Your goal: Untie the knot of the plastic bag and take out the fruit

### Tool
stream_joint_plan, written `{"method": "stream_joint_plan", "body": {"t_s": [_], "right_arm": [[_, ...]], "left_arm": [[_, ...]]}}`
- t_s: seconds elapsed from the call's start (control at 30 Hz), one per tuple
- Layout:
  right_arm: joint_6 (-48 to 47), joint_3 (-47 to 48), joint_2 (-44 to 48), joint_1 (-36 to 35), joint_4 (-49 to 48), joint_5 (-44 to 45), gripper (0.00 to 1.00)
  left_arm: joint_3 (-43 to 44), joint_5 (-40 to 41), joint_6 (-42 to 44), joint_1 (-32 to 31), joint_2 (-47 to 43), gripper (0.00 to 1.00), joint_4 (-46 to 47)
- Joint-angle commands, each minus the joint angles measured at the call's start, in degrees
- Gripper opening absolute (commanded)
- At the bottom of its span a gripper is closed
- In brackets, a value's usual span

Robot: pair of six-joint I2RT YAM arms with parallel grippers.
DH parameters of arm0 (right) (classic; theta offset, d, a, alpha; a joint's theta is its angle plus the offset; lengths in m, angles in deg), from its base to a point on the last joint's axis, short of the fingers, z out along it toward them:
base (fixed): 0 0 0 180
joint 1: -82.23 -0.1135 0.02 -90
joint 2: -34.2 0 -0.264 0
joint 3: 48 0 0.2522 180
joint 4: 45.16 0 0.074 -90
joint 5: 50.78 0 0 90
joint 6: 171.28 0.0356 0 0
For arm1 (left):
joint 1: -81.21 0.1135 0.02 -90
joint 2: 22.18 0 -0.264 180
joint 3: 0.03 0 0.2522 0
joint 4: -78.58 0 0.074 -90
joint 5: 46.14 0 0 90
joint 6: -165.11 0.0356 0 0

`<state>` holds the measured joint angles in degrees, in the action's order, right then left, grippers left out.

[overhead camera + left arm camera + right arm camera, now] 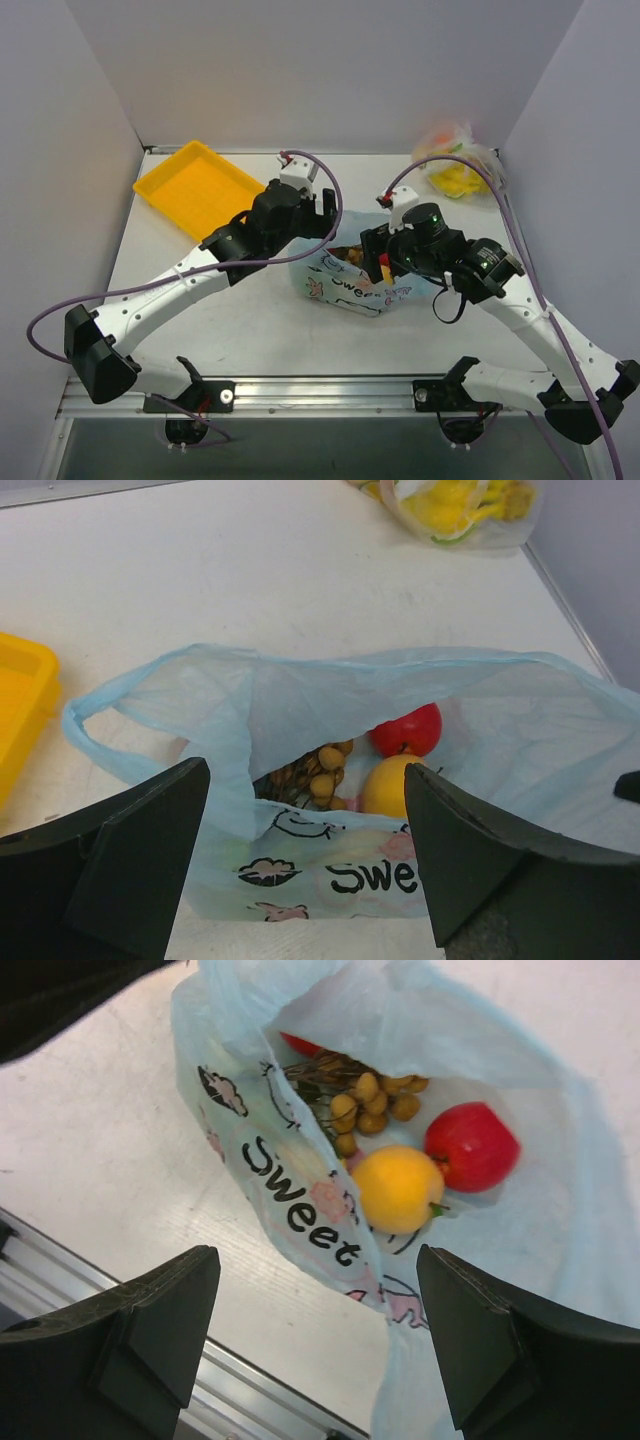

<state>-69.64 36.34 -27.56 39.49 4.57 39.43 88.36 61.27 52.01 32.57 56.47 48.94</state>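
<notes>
The light blue plastic bag (350, 287) with "Sweet" lettering lies at the table's middle, its mouth gaping. No knot shows; one handle loop (84, 730) lies loose at the left. Inside are a red apple (408, 729) (471, 1146), a yellow-orange fruit (388, 785) (397, 1188), a brown bunch of small round fruit (316, 770) (366, 1101) and a second red piece (298, 1043), mostly hidden. My left gripper (327, 212) (305, 860) is open and empty above the bag's left side. My right gripper (379, 258) (320, 1340) is open and empty above its right side.
A yellow tray (195, 185) (20, 700) lies at the back left. A clear bag with yellow-orange contents (455, 160) (460, 505) sits at the back right by the wall. The table's metal front edge (150, 1310) runs well in front of the right gripper.
</notes>
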Motion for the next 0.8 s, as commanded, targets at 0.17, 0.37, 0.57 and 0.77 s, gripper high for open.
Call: {"method": "stream_joint_plan", "body": {"t_s": [0.17,0.37,0.57,0.77], "right_arm": [[-8.56,6.4,-2.31,7.9,4.64,10.34,0.9],[-9.53,7.9,-6.53,13.74,4.38,7.36,0.97],[-7.16,5.18,-10.57,16.02,2.19,6.12,0.95],[-3.74,1.84,-12.24,20.06,-1.25,5.77,0.7]], "left_arm": [[-2.3,-1.58,8.39,-2.51,1.41,0.91,-3.81],[3.4,-8.43,16.92,-4.53,9.14,0.91,-2.4],[6.05,-15.39,19.66,-4.97,17.14,0.91,-1.52],[5.18,-15.12,18.09,-6.02,20.58,0.9,-4.33]]}}
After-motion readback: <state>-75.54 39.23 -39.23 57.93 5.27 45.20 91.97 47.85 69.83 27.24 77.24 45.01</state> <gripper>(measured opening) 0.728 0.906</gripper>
